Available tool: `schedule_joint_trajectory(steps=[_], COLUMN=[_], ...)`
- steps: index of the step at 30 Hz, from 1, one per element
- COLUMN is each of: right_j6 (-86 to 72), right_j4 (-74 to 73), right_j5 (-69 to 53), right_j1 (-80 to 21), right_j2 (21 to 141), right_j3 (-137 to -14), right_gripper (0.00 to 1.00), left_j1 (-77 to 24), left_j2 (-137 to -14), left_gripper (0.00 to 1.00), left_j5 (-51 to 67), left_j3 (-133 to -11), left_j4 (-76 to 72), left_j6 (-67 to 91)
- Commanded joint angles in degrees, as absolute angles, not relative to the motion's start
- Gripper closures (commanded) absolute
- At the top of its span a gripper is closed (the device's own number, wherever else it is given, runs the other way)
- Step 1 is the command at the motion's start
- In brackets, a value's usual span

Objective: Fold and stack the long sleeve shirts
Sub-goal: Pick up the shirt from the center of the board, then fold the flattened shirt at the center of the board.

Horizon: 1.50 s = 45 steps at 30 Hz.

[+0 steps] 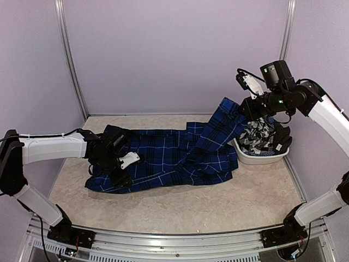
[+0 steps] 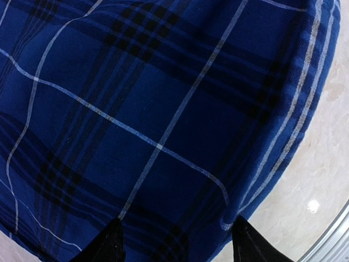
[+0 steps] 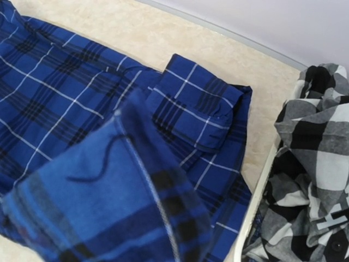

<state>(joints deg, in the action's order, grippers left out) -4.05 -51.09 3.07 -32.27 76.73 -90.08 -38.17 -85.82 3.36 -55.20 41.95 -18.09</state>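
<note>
Blue shirt (image 1: 174,155): lies on the table (image 1: 180,204), running from the left pincer to the right pincer, one corner raised.
Left pincer (image 2: 177,243): low at the shirt's end, fingers (image 2: 106,248) spread, hem between them, plaid ahead of it.
Right pincer (image 1: 244,109): pressed together, pinching the blue shirt's raised corner. Cloth drapes below it and hides its fingers from the wrist cam.
Checked shirt (image 1: 263,136): crumpled in the bin, just below the right pincer.
Bin (image 1: 262,160): white, tight against the blue shirt.
</note>
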Motion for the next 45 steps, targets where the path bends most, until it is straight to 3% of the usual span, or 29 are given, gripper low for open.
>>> schedule_joint_trajectory(steps=[1, 11, 22, 30, 36, 45], right_j6=[-3.7, -3.7, -3.9, -4.3, -4.1, -3.6], right_j4=[-50.6, -53.7, -56.6, -57.2, -57.0, -55.5], right_j5=[2.5, 7.6, 13.1, 15.3, 16.5, 18.2], right_j1=[-31.1, -30.9, -30.9, -30.9, -30.8, -29.8], right_j2=[77.1, 77.1, 79.8, 82.3, 84.1, 87.6], right_j3=[-92.4, -96.1, -99.7, -101.1, -102.8, -103.6], right_gripper=[1.00, 1.00, 1.00, 1.00, 1.00, 1.00], left_j1=[-37.3, -36.6, -32.0, -27.1, -25.9, -23.8], left_j2=[-87.6, -90.3, -92.1, -96.4, -100.1, -105.2], left_gripper=[0.41, 0.84, 1.00, 1.00, 0.95, 0.79], left_j5=[6.2, 8.4, 6.4, 4.9, 4.6, 2.5], left_j3=[-55.3, -59.9, -65.7, -72.1, -77.5, -81.1], left_j4=[41.8, 44.7, 47.7, 49.2, 50.3, 50.0], left_j6=[-19.0, -18.6, -18.2, -19.0, -20.9, -20.5])
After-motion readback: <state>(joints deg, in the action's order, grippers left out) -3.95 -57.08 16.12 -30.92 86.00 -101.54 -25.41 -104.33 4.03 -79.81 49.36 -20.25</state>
